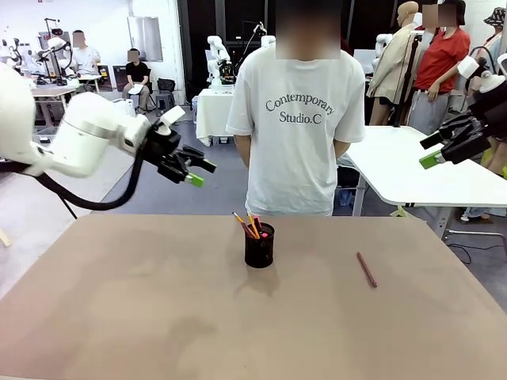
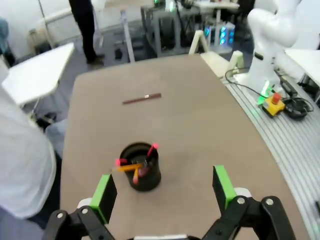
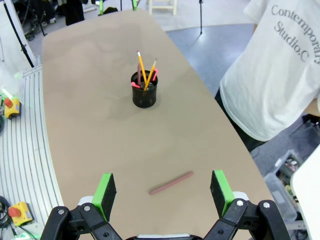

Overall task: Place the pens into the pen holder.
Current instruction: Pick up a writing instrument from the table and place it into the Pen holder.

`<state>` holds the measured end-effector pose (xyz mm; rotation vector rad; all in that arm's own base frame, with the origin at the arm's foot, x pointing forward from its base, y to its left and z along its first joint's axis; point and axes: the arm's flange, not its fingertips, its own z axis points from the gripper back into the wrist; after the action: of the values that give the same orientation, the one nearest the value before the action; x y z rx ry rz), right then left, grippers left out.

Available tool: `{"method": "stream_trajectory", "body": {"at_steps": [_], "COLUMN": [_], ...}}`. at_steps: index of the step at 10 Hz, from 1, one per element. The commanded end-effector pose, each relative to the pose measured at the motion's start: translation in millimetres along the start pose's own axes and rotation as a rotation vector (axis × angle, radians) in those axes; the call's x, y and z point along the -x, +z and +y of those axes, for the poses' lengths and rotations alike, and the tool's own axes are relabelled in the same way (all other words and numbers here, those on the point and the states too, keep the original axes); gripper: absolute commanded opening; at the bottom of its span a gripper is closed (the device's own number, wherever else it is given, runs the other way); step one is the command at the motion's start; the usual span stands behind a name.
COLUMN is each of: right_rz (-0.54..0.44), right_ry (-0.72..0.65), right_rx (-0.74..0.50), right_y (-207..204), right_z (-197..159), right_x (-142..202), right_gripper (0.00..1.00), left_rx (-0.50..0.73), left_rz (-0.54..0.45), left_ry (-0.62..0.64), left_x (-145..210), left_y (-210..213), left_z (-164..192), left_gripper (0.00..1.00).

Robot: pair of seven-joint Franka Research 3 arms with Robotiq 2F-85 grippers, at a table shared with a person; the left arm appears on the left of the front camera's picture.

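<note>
Left gripper (image 1: 202, 172) and right gripper (image 1: 428, 150) both wide open, raised clear of table (image 1: 119, 301); pencils (image 1: 249, 225) standing in cup (image 1: 259, 249), brown pen (image 1: 366, 269) lying well apart.

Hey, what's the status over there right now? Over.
Left gripper and right gripper open, empty, raised. Several pens in holder; one brown pen lying loose on table. Person standing at far edge.

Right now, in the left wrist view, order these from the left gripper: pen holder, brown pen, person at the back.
1. Pen holder, just ahead of the left gripper.
2. Brown pen, farther along the table.
3. Person at the back, beyond the table.
</note>
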<state>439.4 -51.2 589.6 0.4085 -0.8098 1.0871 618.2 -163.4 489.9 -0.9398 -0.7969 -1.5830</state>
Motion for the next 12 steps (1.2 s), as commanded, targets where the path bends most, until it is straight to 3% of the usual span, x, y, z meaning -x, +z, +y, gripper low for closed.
{"method": "stream_trajectory", "body": {"at_steps": [1,5,9,11,12], "right_rz": [-0.018,-0.018,-0.018,-0.018,-0.018], "right_ry": [0.007,0.007,0.007,0.007,0.007], "right_rx": [0.000,0.000,0.000,0.000,0.000], "right_y": [-0.4,-0.4,-0.4,-0.4,-0.4], "right_z": [0.1,0.1,0.1,0.1,0.1], "right_x": [-2.0,-2.0,-2.0,-2.0,-2.0], "right_gripper": [1.00,1.00,1.00,1.00,1.00], "left_rx": [-0.032,-0.133,-0.190,-0.215,-0.180], "left_rz": [0.127,0.249,0.265,0.259,0.246], "left_ry": [0.120,0.169,0.186,0.126,0.163], "left_x": [-23.6,-56.5,-68.6,-71.1,-73.3], "left_y": [20.0,76.5,94.6,99.7,98.2], "left_z": [-23.6,-41.0,-60.5,-63.3,-51.9], "left_gripper": [1.00,1.00,1.00,1.00,1.00]}}
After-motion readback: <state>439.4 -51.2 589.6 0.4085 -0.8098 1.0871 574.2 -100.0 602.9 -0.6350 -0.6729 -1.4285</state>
